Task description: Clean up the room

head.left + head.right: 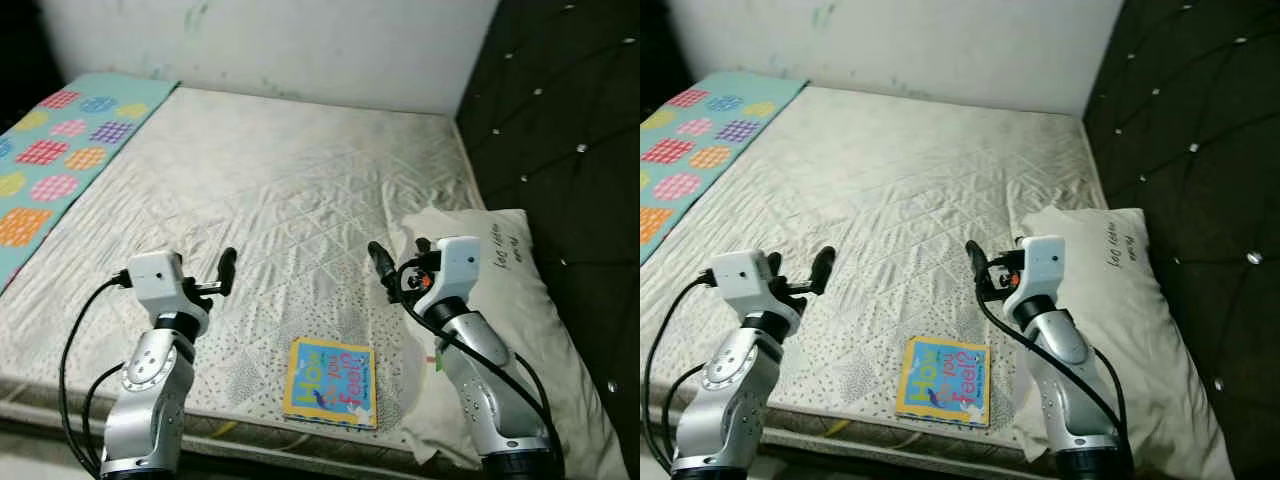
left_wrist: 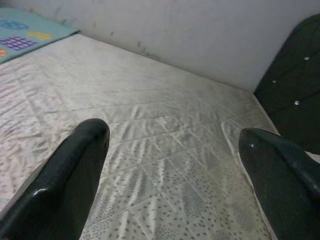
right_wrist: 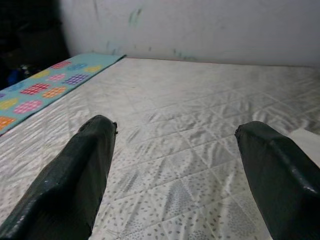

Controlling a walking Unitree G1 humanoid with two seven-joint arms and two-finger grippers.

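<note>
left gripper (image 2: 172,170) wide open, above the mattress (image 1: 270,190) | right gripper (image 3: 175,165) wide open too, beside the pillow (image 1: 520,300) | children's book (image 1: 331,382) flat at the mattress's near edge, between both arms (cover up) | patterned blanket (image 1: 60,150) far left

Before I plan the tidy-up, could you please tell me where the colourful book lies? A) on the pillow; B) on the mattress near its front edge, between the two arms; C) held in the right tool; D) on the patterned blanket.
B: the book lies flat on the mattress near its front edge, between the arms, beside the pillow, while the right tool hangs open and empty above the mattress.
</note>
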